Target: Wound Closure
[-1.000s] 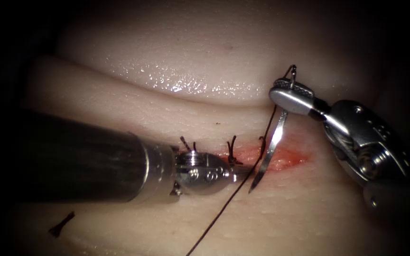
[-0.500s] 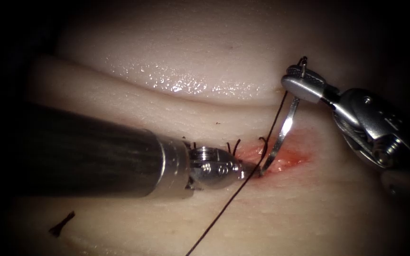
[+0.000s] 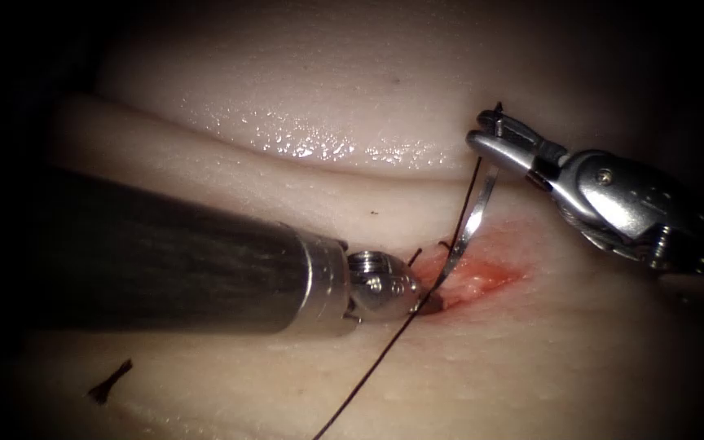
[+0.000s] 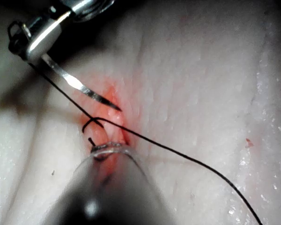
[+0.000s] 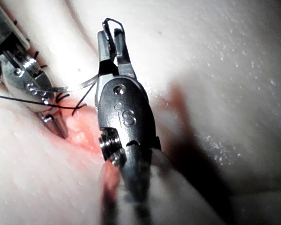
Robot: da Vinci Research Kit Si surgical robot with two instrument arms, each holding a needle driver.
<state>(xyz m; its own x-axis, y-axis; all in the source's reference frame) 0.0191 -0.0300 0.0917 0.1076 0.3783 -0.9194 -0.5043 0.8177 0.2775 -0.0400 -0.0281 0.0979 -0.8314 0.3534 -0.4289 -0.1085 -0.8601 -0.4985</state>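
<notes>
My right tool [image 3: 486, 130] comes in from the upper right, shut on the curved needle [image 3: 470, 220] close to its tail end. The needle slants down to the red cut [image 3: 482, 277]. Its point lies at the cut's left end and still shows bare over the tissue in the left wrist view, where the needle [image 4: 79, 86] hangs from the right tool [image 4: 25, 40]. My left tool [image 3: 427, 303] lies low from the left, shut, its narrow tip pressed into the cut's left end with nothing seen in it. Dark thread [image 3: 385, 358] trails from the needle's tail toward the picture's bottom edge.
Short dark stitch ends [image 3: 413, 257] stand at the cut beside the left tool's wrist. A cut scrap of thread [image 3: 107, 383] lies on the tissue at lower left. A glossy fold of tissue [image 3: 311, 138] rises behind the cut. Red fluid wets the cut's edges.
The left tool has slid right until its tip reached the cut. The right tool has turned at its wrist and swung the needle's point up and in to the cut's left end.
</notes>
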